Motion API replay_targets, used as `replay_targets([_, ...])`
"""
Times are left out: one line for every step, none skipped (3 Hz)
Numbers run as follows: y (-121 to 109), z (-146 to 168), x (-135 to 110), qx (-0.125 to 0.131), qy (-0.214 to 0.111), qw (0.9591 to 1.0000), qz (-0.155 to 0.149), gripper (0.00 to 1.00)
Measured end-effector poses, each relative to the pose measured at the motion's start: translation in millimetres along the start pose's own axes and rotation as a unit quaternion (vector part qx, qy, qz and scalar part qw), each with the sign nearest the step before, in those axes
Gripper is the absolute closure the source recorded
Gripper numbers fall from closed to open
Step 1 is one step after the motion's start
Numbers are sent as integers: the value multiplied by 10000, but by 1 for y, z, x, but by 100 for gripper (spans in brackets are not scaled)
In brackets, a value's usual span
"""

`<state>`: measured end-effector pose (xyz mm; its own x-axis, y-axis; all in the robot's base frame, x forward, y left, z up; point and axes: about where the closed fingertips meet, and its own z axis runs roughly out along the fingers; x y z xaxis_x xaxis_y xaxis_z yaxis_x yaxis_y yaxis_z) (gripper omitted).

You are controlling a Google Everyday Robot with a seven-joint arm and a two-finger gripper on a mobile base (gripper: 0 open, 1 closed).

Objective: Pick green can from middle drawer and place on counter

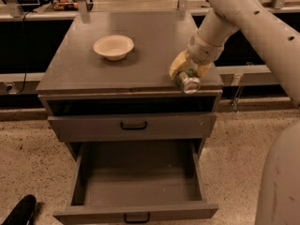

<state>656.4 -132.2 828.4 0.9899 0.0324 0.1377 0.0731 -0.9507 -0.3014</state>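
Gripper: clamped on green can, at front-right edge of counter. Can tilted, long axis running forward and down, silver end nearest that edge; counter surface just behind and below.

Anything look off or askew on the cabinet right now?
Only the green can: it is tilted in the gripper, silver end toward the camera, at the counter's front right edge. The middle drawer stands open, as the task requires; the bowl sits upright. No spill or damage shows.
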Motion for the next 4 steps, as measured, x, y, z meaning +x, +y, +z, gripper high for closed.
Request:
replay_targets([4, 6, 19, 107, 93, 9992, 361, 100])
replay_targets([3, 5, 19, 107, 93, 9992, 362, 84])
replay_targets([9, -6, 36, 167, 371, 9964, 745, 68])
replay_targets([12, -23, 54, 273, 670, 9891, 1279, 43])
